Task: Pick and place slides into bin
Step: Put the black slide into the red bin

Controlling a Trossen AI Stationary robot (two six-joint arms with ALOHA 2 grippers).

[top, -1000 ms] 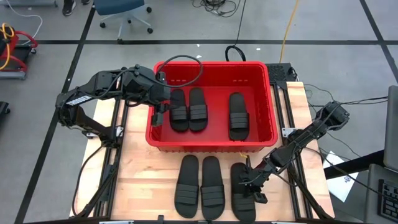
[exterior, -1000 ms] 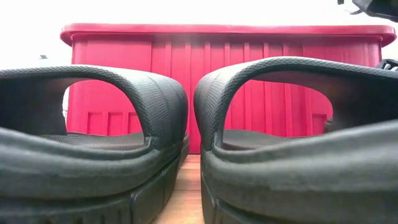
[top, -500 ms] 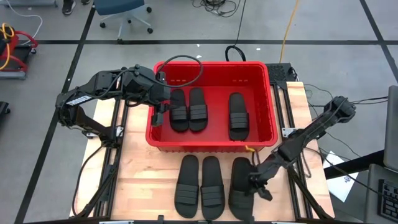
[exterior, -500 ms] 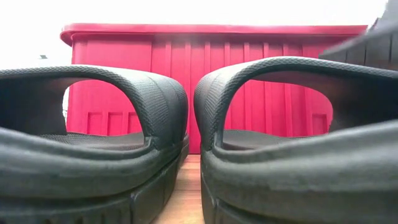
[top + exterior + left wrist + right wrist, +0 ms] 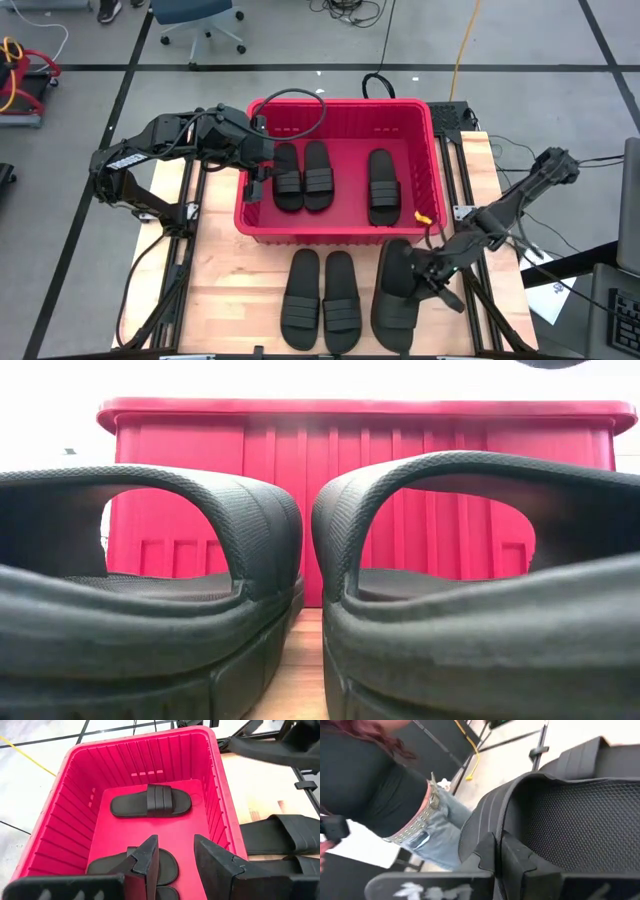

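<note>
Three black slides (image 5: pixel 318 176) lie flat on the floor of the red bin (image 5: pixel 338 232). Two more slides (image 5: pixel 320 300) lie side by side on the table in front of the bin, and they fill the foreground of the low view (image 5: pixel 150 600). My right gripper (image 5: pixel 428 272) is shut on the sixth slide (image 5: pixel 394 292), at the near right. My left gripper (image 5: pixel 175 862) is open and empty above the bin's left end, over a slide (image 5: pixel 150 802) on the bin floor. My right gripper pinches the slide's right side edge (image 5: pixel 506 827) between its two fingers, close to where the strap joins the sole. The fingers come from the table's right, across the slide. The slide is lifted clear of the table.
The bin (image 5: pixel 350 490) stands at the table's far middle. Bare wood shows on the table left of the bin (image 5: pixel 215 300). A person in jeans (image 5: pixel 425 830) stands beyond the table in the right wrist view. Cables lie on the floor behind the bin.
My right gripper has gone up and toward the bin with the rightmost slide. The slide lay on the table and is now lifted clear and tipped. The left arm and the other slides have kept still.
</note>
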